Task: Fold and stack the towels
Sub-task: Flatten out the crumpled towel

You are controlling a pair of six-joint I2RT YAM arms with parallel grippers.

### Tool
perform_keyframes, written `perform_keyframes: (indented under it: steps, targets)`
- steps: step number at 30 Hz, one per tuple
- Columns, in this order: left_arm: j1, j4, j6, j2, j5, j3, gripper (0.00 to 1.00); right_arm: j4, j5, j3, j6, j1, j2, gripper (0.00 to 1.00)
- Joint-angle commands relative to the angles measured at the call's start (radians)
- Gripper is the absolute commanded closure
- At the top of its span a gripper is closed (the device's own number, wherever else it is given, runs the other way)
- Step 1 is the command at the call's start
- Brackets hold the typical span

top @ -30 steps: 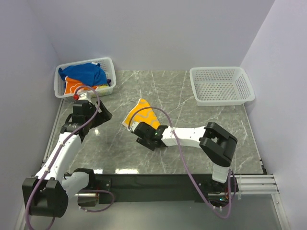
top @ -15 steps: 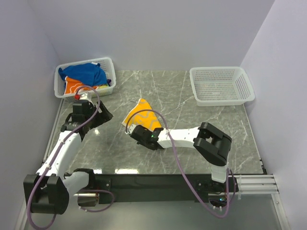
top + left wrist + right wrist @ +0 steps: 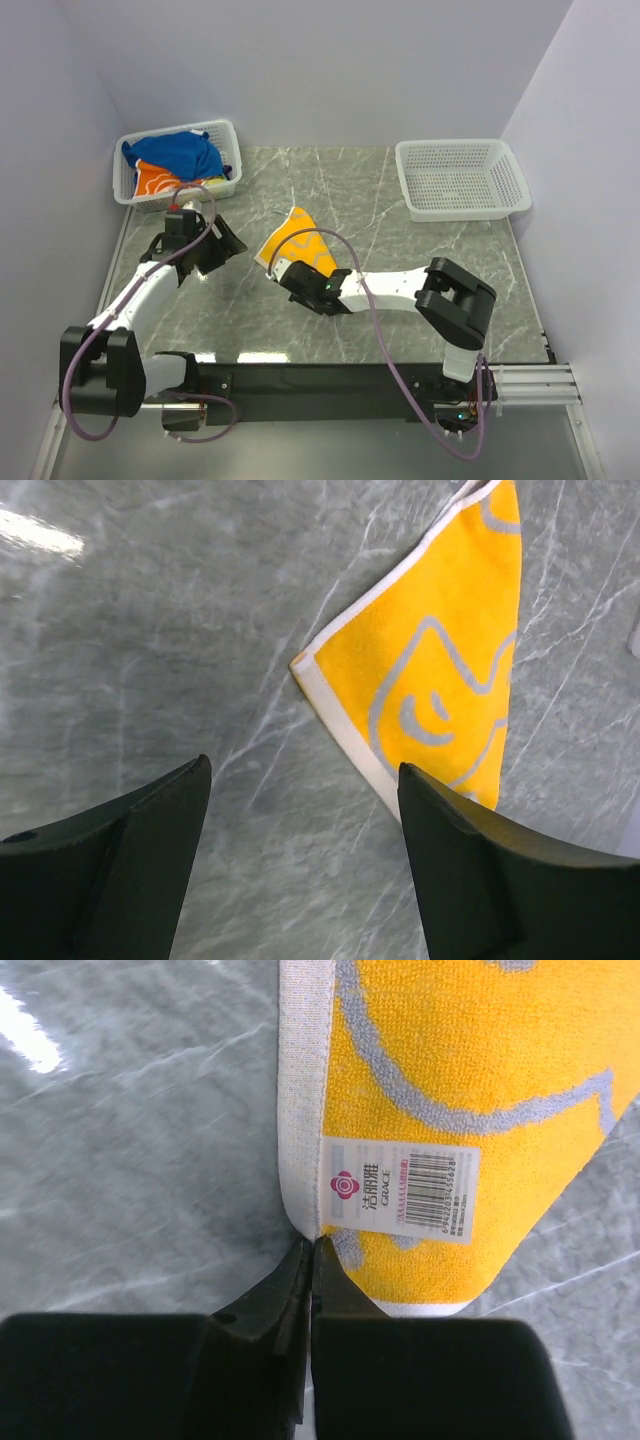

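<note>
A yellow towel (image 3: pixel 300 238) with pale swirls lies crumpled in a wedge on the marble table; it also shows in the left wrist view (image 3: pixel 440 670) and the right wrist view (image 3: pixel 470 1050). My right gripper (image 3: pixel 284 270) is at its near corner, jaws shut, tips (image 3: pixel 315 1247) pinching the white hem beside a barcode label (image 3: pixel 400 1187). My left gripper (image 3: pixel 226 246) hovers open just left of the towel, its fingers (image 3: pixel 150 830) wide apart over bare table (image 3: pixel 303 768). A blue towel (image 3: pixel 180 152) and an orange towel (image 3: pixel 153 180) lie in the left basket.
A white mesh basket (image 3: pixel 232 135) holding the towels stands at the back left. Another white mesh basket (image 3: pixel 455 212) stands at the back right with nothing in it. Walls close in the table on the left, back and right.
My right gripper has closed onto the yellow towel's near corner. My left gripper has swung right, toward the towel's left edge, staying open.
</note>
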Motion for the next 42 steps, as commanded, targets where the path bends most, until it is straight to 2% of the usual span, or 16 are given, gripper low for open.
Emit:
perform_keyframes:
  steps: [1, 6, 8, 10, 22, 31, 42]
  targets:
    - [-0.031, 0.108, -0.099, 0.034, 0.043, -0.028, 0.2, 0.074, -0.075, -0.029, 0.034, -0.005, -0.103, 1.0]
    - [-0.101, 0.178, -0.165, 0.136, -0.041, -0.022, 0.27, 0.091, -0.077, -0.035, 0.033, -0.011, -0.12, 1.0]
    - [-0.136, 0.184, -0.174, 0.193, -0.075, 0.001, 0.31, 0.099, -0.083, -0.039, 0.034, -0.01, -0.117, 1.0]
    - [-0.16, 0.185, -0.179, 0.224, -0.122, 0.019, 0.4, 0.108, -0.092, -0.042, 0.039, -0.01, -0.115, 1.0]
    - [-0.214, 0.101, -0.179, 0.406, -0.31, 0.154, 0.41, 0.171, -0.134, -0.084, 0.054, -0.01, -0.149, 1.0]
    - [-0.277, -0.043, -0.157, 0.535, -0.437, 0.285, 0.57, 0.207, -0.145, -0.115, 0.061, -0.01, -0.18, 1.0]
    - [-0.335, -0.146, -0.164, 0.6, -0.506, 0.309, 0.56, 0.241, -0.148, -0.15, 0.065, -0.011, -0.207, 1.0]
